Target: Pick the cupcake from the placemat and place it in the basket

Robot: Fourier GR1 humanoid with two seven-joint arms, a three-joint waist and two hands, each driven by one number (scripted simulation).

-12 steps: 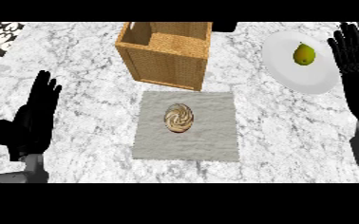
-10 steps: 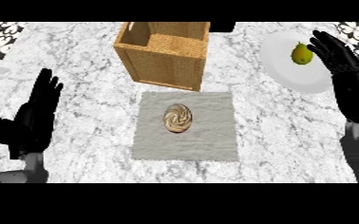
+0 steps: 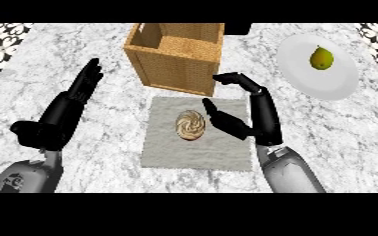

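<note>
**Q:** What has changed, and what does it mean for the task?

**A:** The right hand (image 3: 257, 122) has moved in from the plate (image 3: 341, 87) at the right edge. It now stands over the placemat (image 3: 168, 152). I judge this to be the approach step; no grasp has been made.

**Q:** State of the hands?

**A:** Right hand: spread wide, fingers arched, holding nothing. Left hand (image 3: 65, 114): resting at the left, fingers straight.

**Q:** Where is the cupcake?

**A:** The cupcake (image 3: 191, 125) sits mid-placemat, just left of the right hand's thumb (contact cannot be confirmed). Beyond it, the basket (image 3: 176, 69) stands on the bench (image 3: 88, 45), touching the placemat's far edge. A pear (image 3: 321, 58) lies on the plate.
</note>
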